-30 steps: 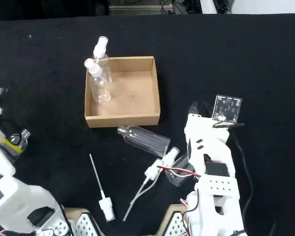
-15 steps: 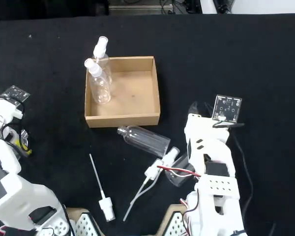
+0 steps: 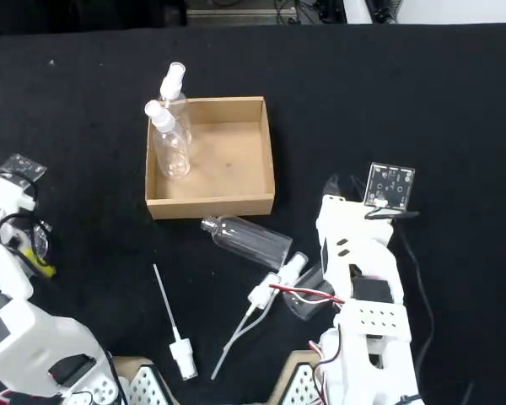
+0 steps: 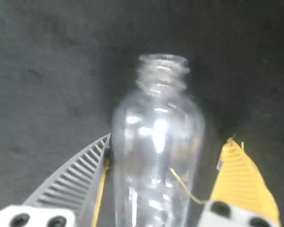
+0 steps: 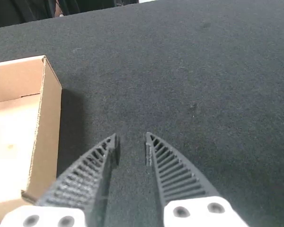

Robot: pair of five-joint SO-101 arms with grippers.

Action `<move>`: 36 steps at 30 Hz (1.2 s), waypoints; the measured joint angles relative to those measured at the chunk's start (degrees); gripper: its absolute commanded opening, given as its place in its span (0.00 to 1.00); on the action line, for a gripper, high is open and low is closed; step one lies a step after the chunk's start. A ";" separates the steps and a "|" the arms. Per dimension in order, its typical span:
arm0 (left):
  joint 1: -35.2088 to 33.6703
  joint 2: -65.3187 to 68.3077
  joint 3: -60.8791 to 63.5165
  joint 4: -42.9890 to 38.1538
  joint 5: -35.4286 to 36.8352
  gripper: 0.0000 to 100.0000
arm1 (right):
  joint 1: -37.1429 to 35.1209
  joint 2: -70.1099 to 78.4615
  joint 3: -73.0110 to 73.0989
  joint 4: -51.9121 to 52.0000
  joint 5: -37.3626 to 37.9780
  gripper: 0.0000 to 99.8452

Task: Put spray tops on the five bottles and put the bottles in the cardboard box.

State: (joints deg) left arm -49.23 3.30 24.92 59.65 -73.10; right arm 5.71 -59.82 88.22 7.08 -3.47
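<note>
Your left claw [image 4: 168,139] is pinching an uncapped bottle [image 4: 156,142]. The grey finger [image 4: 80,182] lies against one side of the clear body and the yellow finger [image 4: 241,184] closes in on the other. The bottle's threaded neck points away from the wrist, over the black bench [image 3: 405,101]. In the high view, this claw and its bottle sit at the bench's left edge, well apart from the cardboard box [image 3: 209,205].

Your right claw [image 5: 131,137] is spread only a little, with a narrow gap between its two dark fingers and nothing held in it. It hangs over bare bench, and the box's right wall is near it on the side toward your left arm.

In the box, two bottles with spray tops stand upright close together in the far left corner. The front capped bottle [image 3: 170,143] is just ahead of the rear capped bottle [image 3: 175,89].

On the bench just in front of the box, an open-necked bottle [image 3: 246,239] lies on its side with its neck toward your left arm's side. Just beside its base end lies a loose spray top [image 3: 274,283], its thin tube trailing toward the arm bases. A second spray top [image 3: 183,354] lies closer to your left arm, its tube pointing back toward the box. A half-hidden bottle [image 3: 308,299] shows partly beneath your right arm, just beside the loose spray top.
</note>
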 measured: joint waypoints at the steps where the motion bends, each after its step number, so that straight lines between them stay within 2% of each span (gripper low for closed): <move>1: 0.18 0.00 0.00 1.41 0.00 0.32 | 0.00 0.00 0.00 0.00 0.00 0.07; 8: 0.70 0.00 0.00 4.04 0.00 0.21 | 0.00 0.00 0.00 0.00 0.00 0.07; 13: 0.97 0.00 0.00 4.13 0.00 0.22 | 0.00 0.00 0.00 0.00 0.00 0.07; 18: 0.97 0.00 0.00 4.13 0.00 0.33 | 0.00 0.00 0.00 0.00 0.00 0.07; 31: 1.41 0.00 0.00 1.76 0.00 0.31 | 0.00 0.00 0.00 0.00 0.00 0.07; 36: 2.37 0.00 0.00 1.41 3.16 0.29 | 0.00 0.00 0.00 0.00 0.00 0.07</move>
State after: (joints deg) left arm -46.86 3.30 24.92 61.05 -69.93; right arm 5.71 -59.82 88.22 7.08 -3.47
